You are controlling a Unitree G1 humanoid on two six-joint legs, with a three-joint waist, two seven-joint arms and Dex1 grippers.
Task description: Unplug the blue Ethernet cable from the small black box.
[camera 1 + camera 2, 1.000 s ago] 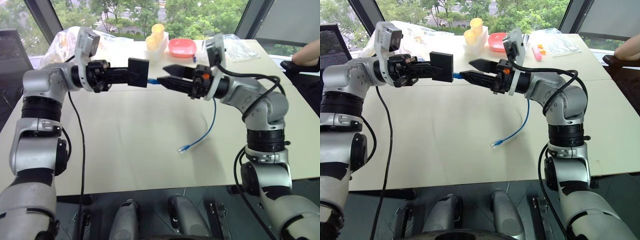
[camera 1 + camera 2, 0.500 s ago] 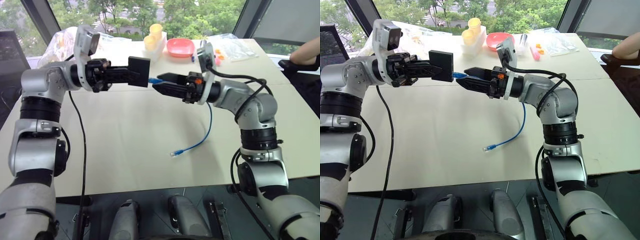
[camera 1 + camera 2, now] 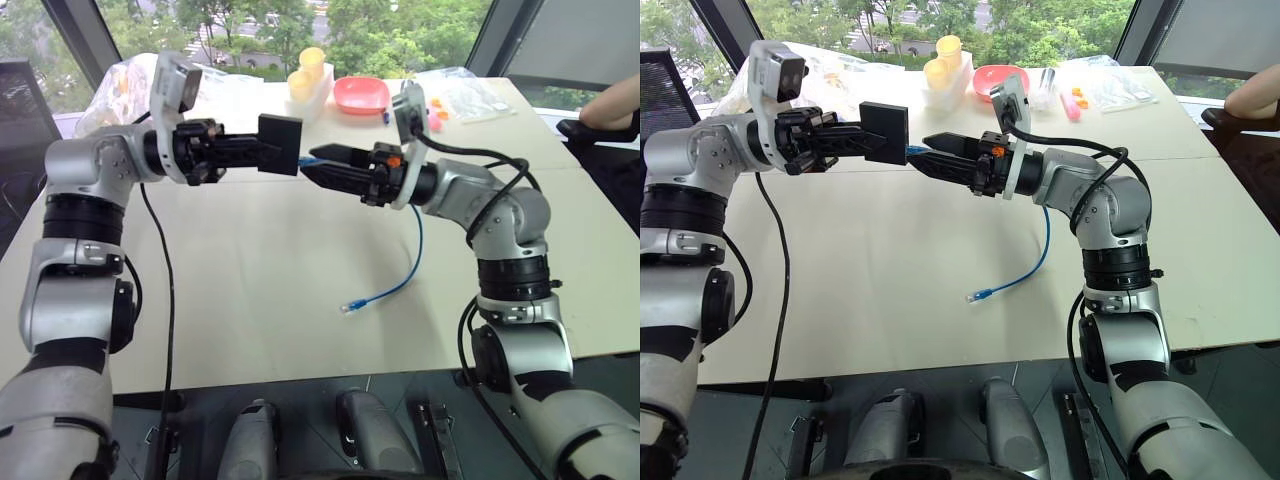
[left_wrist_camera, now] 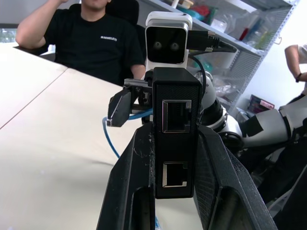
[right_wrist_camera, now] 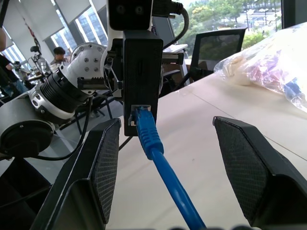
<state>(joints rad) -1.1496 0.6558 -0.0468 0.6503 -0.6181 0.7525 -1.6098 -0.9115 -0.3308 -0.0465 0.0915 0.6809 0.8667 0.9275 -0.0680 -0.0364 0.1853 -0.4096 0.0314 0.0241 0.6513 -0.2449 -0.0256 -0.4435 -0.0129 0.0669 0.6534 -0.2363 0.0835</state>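
Right end effector (image 5: pixel 163 191) gapes around the still-plugged blue Ethernet cable (image 5: pixel 153 143).

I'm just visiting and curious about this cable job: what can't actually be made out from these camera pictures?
- Plug latch of the blue Ethernet cable: right wrist view, sunk in the port of the small black box.
- Part of the cable near the box: eye views, behind the right gripper.
- Yellow cups' contents: eye views, too small.
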